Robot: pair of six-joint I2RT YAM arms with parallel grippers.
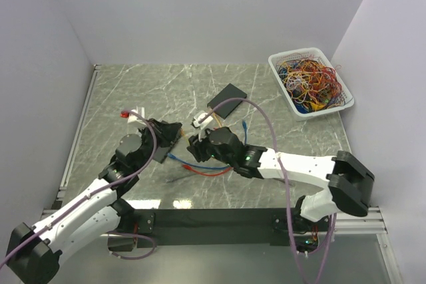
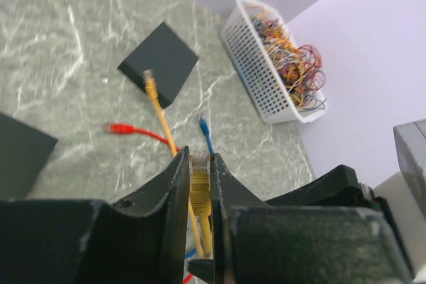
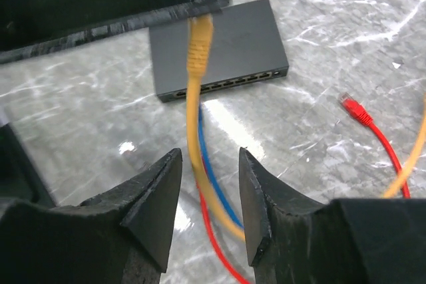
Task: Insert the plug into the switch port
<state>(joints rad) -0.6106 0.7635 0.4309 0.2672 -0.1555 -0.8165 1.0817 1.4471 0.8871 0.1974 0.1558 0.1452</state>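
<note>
**Plug's in hand, not in the port yet**

L gripper (image 2: 200,161) is clamped on the yellow plug (image 2: 200,176), held up off the table. Switch (image 3: 233,34) lies just past it; ports look empty afaict. R gripper (image 3: 210,157) has let go, jaws apart w/ the yellow cable (image 3: 193,134) loose between them. Lining up + pushing in is all left imo.

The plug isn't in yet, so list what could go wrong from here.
1. Only the left gripper pinches the yellow plug; the right gripper stands open around the cable, so the plug may twist.
2. Nothing holds the switch; a push may slide it.
3. The red cable and blue cable lie near the ports and may snag.
</note>
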